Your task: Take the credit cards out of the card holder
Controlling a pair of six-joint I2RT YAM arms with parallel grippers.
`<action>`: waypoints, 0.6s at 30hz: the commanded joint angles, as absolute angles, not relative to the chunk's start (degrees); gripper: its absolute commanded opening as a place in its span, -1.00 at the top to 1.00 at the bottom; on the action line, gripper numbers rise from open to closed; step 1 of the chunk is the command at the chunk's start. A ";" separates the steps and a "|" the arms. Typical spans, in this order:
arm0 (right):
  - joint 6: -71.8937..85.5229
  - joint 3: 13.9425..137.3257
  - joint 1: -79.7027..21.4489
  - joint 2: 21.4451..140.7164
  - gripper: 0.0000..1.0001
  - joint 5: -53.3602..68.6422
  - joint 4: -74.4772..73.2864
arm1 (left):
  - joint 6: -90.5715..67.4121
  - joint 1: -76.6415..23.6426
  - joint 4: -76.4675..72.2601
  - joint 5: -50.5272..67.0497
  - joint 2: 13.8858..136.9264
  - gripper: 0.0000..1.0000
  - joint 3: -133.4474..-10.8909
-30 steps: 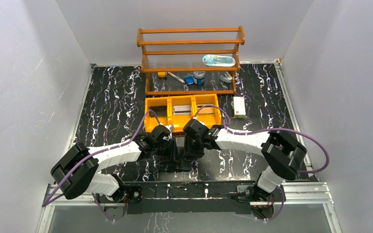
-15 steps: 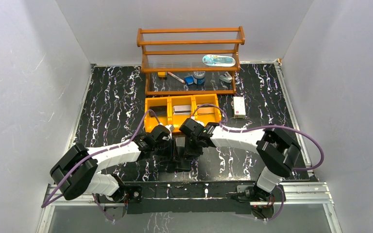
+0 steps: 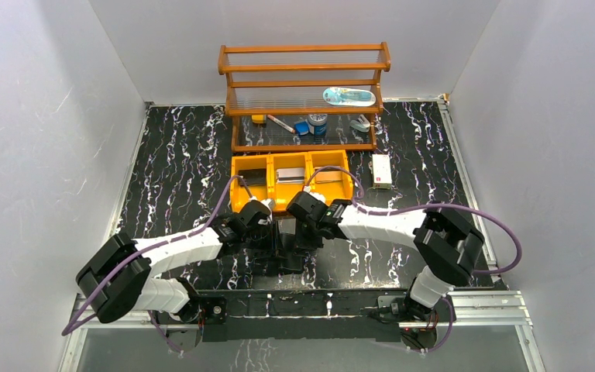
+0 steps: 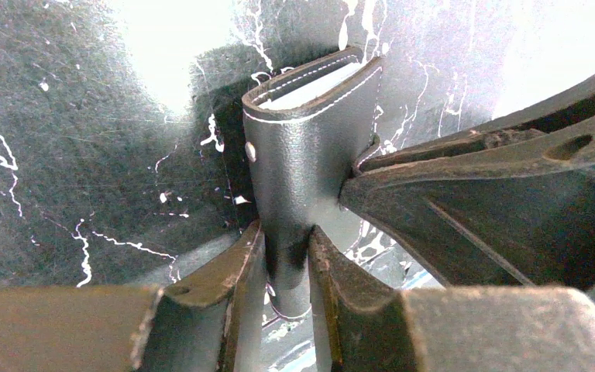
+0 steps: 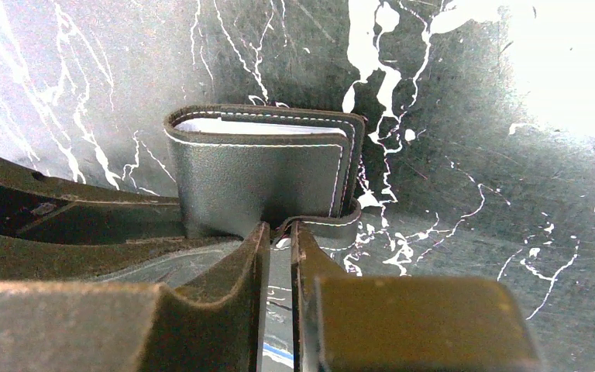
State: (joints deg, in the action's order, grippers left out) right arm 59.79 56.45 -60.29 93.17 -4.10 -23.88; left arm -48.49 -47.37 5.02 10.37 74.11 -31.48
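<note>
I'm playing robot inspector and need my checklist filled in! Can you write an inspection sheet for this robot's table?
Surface: black table with white veins; no spill seen.
Job's things: card holder folded, black, gripped by both hands; a pale edge shows in its mouth, and I cannot tell what it is; no card pulled out yet.
Clutter: yellow bin holding flat things; white box on its right; small items on the wooden shelf.
Hands: left hand shut on the holder's edge; right hand shut on its flap.
Cables: purple cables loop along both arms, away from the holder.
Surroundings: white walls on three sides.
</note>
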 commanded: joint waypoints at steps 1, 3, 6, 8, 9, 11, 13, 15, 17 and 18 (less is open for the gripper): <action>58.53 53.52 -59.53 90.51 0.88 -6.19 -27.29 | -48.44 -46.92 11.80 3.27 72.35 0.68 -29.67; 58.77 52.47 -59.21 89.43 0.88 -6.20 -27.16 | -48.58 -46.90 12.39 2.86 72.33 0.69 -29.78; 59.05 50.88 -58.40 88.02 0.89 -6.03 -27.02 | -48.63 -46.93 12.92 2.49 72.12 0.69 -29.63; 59.29 49.98 -58.00 87.06 0.90 -5.93 -26.86 | -48.53 -46.90 12.97 2.46 72.03 0.69 -29.49; 59.32 49.57 -57.72 86.75 0.90 -5.89 -26.81 | -48.52 -46.94 13.00 2.46 72.08 0.69 -29.48; 59.49 48.98 -57.28 86.15 0.90 -5.58 -26.84 | -48.44 -46.93 13.05 2.54 72.07 0.69 -29.53; 59.47 48.60 -57.07 85.76 0.90 -5.35 -26.72 | -48.43 -46.93 13.10 2.52 72.06 0.70 -29.56; 59.47 48.16 -56.89 85.50 0.90 -5.07 -26.58 | -48.30 -46.87 13.02 2.59 72.01 0.70 -29.62; 59.45 48.04 -56.78 85.56 0.88 -4.43 -26.17 | -47.95 -46.93 12.82 2.87 71.92 0.70 -29.83; 59.23 48.25 -56.78 85.64 0.84 -3.83 -25.69 | -47.39 -46.93 12.39 3.27 71.90 0.70 -29.85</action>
State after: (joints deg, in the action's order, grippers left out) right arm 59.77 48.51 -56.97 86.72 -3.70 -23.94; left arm -49.80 -47.37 6.96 7.94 72.69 -31.27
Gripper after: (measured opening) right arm 0.060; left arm 0.209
